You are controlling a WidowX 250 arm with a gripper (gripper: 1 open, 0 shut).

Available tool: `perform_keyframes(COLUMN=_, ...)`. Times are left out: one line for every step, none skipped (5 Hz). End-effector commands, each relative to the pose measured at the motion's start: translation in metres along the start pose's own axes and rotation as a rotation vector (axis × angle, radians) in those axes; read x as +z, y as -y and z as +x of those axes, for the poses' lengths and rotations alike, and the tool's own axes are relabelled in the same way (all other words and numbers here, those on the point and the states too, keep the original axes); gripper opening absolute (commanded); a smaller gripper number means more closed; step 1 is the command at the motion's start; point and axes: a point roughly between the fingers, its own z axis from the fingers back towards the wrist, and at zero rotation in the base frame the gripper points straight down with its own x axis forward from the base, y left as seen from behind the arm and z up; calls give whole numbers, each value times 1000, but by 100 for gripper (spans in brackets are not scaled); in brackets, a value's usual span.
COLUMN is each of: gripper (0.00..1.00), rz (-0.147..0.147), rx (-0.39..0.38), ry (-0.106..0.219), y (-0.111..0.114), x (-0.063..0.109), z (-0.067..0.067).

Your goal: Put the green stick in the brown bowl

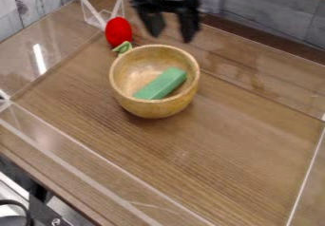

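Toward the far edge of the table [241, 163], left of its middle, sits the brown bowl [155, 102], upright, with the green stick [162, 84] lying inside, slanted across the hollow and leaning up against the inner wall on the right side. Fully contained, no end poking over the rim. Just beyond the bowl, up at the far edge, hangs the gripper [170, 26], blurred, fingers pointing down, jaws spread wide and holding nothing. Clear of both bowl and stick, not touching either. Beside the bowl on its far-left side, close to the rim but apparently apart from it, rests a small red strawberry toy [118, 30] with a green leaf, irrelevant to the job.

Judged from this layout: placement done, stick released and at rest in the bowl. Nothing apparently left except taking the arm away to a resting pose. Little risk remaining; only a careless sweep low across the rim could knock the bowl or nudge the toy. Looks like the final stretch of the task.
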Motion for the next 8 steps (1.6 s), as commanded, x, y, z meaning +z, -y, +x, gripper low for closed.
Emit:
perform_keyframes(gripper=100, rz=14, rx=-16, ry=66, y=23, x=7, z=20)
perform_keyframes(gripper=100, rz=20, rx=4, ry=79, y=15, x=8, z=31)
perform_keyframes(gripper=100, rz=30, rx=37, ry=84, y=11, x=8, z=35)
perform_keyframes(gripper=100, rz=38, rx=64, ry=86, y=6, x=6, z=39)
perform_keyframes(gripper=100, rz=34, rx=52, ry=80, y=12, x=8, z=38)
perform_keyframes(gripper=100, rz=28, rx=39, ry=76, y=19, x=10, z=37)
perform_keyframes(gripper=100, rz=25, rx=29, ry=73, y=25, x=11, z=36)
perform_keyframes(gripper=100, rz=16, rx=-4, ry=64, y=17, x=9, z=34)
